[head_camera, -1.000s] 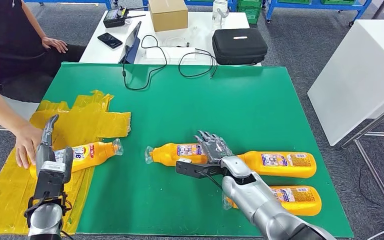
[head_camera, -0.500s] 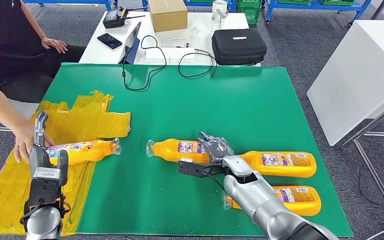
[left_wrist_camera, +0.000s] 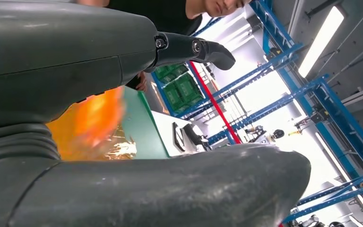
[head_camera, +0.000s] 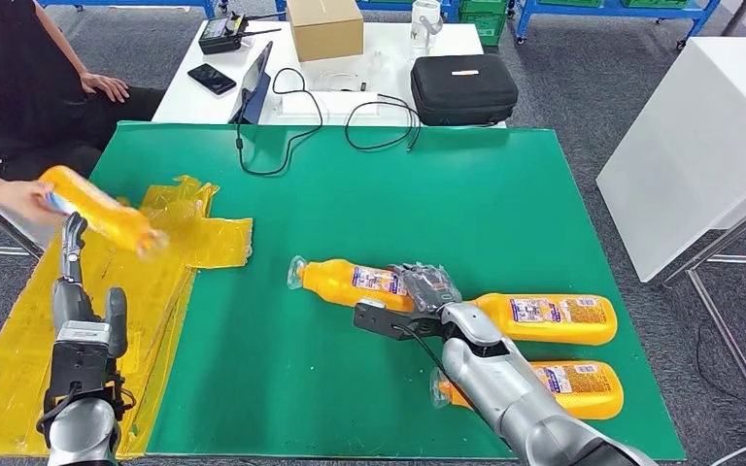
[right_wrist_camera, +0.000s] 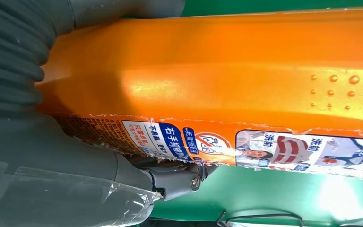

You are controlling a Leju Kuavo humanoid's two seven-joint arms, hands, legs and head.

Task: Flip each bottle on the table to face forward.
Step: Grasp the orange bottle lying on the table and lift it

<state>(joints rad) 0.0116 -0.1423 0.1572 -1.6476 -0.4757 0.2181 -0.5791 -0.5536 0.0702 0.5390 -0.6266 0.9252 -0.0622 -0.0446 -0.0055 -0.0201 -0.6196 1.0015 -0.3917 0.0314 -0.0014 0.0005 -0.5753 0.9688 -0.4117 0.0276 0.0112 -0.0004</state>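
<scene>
1. Gripping the middle bottle (head_camera: 355, 282) is the right hand (head_camera: 429, 288), fingers wrapped over its label end. The bottle lies on its side on the green desk (head_camera: 369, 194), cap toward the robot's left. The right wrist view confirms the fingers (right_wrist_camera: 177, 177) clamped against the orange body (right_wrist_camera: 227, 71), label edge facing the camera.
2. Two more bottles lie on their sides to the right: one (head_camera: 549, 318) just beside the right hand, the other (head_camera: 568, 386) nearer the robot, partly behind the right forearm.
3. A fourth bottle (head_camera: 102, 216) is off the desk, held tilted in a person's hand (head_camera: 27, 197) above the yellow plastic sheet (head_camera: 155, 254).
4. The left hand (head_camera: 76, 296) is raised over the yellow sheet, fingers apart and extended, holding nothing. The left wrist view shows thumb and finger (left_wrist_camera: 194, 47) spread.
5. Behind the green desk: white desk (head_camera: 389, 44) with cardboard box (head_camera: 325, 26), black case (head_camera: 464, 87), phone (head_camera: 214, 78), cables.
</scene>
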